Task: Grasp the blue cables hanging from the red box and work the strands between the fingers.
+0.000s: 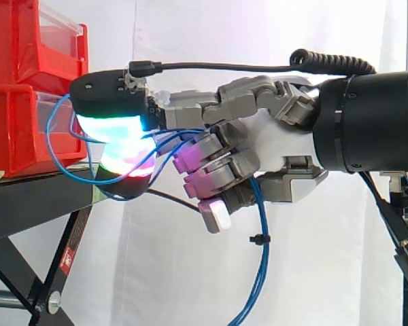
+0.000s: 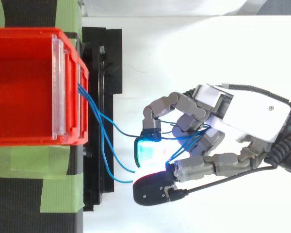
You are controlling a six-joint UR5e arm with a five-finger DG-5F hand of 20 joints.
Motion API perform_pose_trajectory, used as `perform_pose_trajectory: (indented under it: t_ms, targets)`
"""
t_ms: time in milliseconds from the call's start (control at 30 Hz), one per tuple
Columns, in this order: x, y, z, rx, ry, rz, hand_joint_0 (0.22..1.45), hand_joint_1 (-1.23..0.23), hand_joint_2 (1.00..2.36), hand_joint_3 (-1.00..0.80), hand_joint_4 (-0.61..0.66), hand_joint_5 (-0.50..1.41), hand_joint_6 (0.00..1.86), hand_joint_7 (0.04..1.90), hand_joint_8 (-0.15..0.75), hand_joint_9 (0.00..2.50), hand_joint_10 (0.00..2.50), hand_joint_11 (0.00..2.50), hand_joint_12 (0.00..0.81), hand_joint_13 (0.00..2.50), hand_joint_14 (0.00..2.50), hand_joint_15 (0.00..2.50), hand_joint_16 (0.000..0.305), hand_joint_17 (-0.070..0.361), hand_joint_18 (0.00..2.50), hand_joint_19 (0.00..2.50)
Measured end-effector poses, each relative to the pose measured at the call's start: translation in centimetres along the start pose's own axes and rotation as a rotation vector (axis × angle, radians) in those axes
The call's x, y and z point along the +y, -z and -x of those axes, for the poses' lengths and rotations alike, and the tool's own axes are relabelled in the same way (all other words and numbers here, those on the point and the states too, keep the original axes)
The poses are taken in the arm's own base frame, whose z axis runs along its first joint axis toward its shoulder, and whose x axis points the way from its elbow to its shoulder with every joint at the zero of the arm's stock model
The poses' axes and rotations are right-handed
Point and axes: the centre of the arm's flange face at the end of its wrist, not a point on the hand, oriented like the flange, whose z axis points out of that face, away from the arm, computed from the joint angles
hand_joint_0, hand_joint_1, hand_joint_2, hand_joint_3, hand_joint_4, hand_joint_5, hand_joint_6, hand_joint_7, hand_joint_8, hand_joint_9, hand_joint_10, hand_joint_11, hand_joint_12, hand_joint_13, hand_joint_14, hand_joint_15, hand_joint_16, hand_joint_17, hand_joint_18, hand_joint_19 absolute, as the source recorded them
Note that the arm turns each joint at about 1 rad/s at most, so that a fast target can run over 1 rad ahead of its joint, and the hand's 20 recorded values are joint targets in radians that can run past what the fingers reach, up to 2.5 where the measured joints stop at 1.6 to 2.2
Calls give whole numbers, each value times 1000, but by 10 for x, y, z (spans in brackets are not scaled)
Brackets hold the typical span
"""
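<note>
Side view puts the red box (image 1: 34,88) at left, its blue cables (image 1: 264,234) running roughly level rightward into the hand (image 1: 279,142), whose curled fingers (image 1: 211,178) enclose the strands, tails hanging below the palm.

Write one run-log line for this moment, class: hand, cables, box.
hand: shut on blue cables | blue cables: from red box, through hand, hanging below | red box: on black stand
</note>
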Motion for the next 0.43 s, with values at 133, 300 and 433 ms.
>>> perform_pose_trajectory:
  t_ms: [133, 300, 433]
  targets:
    - [0, 0, 0, 0, 0, 0, 841, -584, 1018, 194, 311, 88, 1376, 1407, 508, 1749, 2500, 2500, 556, 1850, 2500, 1780, 195, 146, 2296, 713]
    - [0, 0, 0, 0, 0, 0, 839, -583, 1018, 199, 311, 89, 1376, 1405, 508, 1749, 2500, 2500, 556, 1850, 2500, 1780, 195, 146, 2296, 713]
    - [0, 0, 0, 0, 0, 0, 840, -583, 1018, 199, 311, 89, 1375, 1407, 508, 1749, 2500, 2500, 556, 1850, 2500, 1780, 195, 146, 2296, 713]
